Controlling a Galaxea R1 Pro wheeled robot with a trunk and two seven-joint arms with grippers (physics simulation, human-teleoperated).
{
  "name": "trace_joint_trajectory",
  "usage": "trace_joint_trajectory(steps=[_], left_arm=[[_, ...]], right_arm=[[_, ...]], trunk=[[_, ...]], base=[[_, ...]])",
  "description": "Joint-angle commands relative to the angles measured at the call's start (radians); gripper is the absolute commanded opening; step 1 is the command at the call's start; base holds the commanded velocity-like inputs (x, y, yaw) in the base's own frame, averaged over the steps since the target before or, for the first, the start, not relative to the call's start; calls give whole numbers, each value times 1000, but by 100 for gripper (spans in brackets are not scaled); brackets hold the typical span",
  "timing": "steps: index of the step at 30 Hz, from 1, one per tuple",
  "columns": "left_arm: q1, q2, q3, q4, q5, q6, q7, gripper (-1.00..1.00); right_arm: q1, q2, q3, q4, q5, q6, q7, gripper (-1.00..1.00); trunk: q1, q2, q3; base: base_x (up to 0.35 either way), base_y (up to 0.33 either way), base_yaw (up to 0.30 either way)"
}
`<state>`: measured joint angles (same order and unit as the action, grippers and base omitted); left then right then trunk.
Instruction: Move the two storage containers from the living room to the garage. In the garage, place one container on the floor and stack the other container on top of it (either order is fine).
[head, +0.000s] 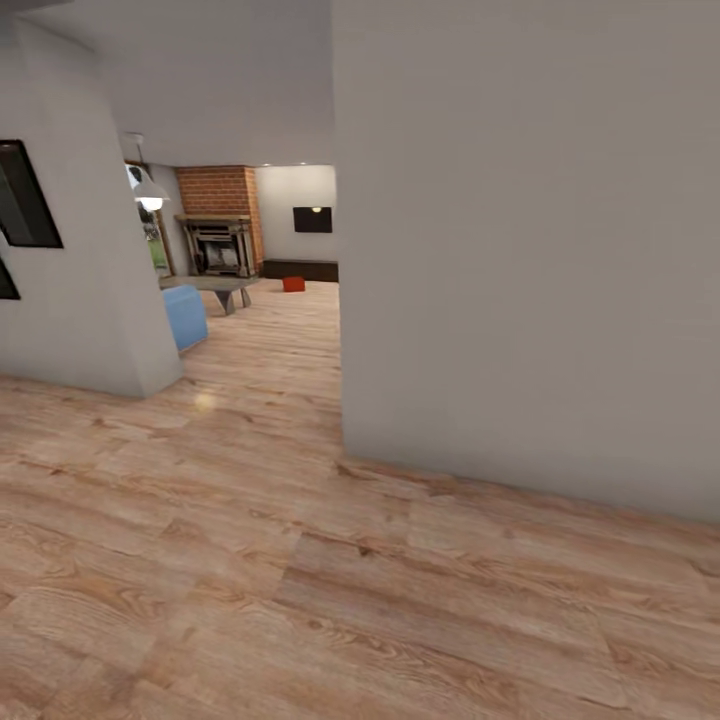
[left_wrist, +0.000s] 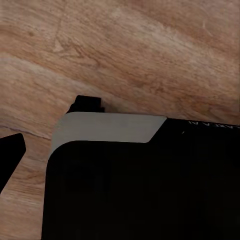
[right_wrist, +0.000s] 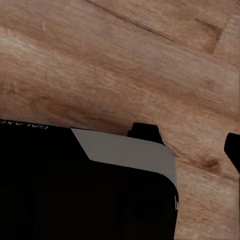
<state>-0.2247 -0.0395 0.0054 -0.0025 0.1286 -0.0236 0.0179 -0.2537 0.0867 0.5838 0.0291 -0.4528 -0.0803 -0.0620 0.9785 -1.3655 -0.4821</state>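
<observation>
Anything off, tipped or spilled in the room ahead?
Nothing stands out. One storage container sits upright on the wood floor near the fireplace; too far for detail. Both wrist views show bare planks.

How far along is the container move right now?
Nothing looks done. One orange-red storage container sits on the living room's wood floor near the brick fireplace, far ahead. Both wrist views show planks with nothing held. Left: reach it, carry both to the garage, stack them.
</observation>
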Motion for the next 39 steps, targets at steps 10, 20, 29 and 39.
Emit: trace_joint_trajectory(steps=[10,20,29,39], left_arm=[[-1,-1,1,1,8,-2,2,100],[0,-3,0,1,8,-2,1,100],[-1,-3,0,1,8,-2,1,100],[-1,-3,0,1,8,-2,1,100]], right_arm=[[-1,1,9,3,-9,-6,-1,100],[-1,1,8,3,-9,-6,-1,100],[-1,1,8,3,-10,-6,-1,100],[-1,1,8,3,-10,-7,-1,100]], trunk=[[1,0,-1],[1,0,-1],[1,0,-1],[1,0,-1]], base=[[323,0,276],[323,0,276],[323,0,230],[323,0,9]])
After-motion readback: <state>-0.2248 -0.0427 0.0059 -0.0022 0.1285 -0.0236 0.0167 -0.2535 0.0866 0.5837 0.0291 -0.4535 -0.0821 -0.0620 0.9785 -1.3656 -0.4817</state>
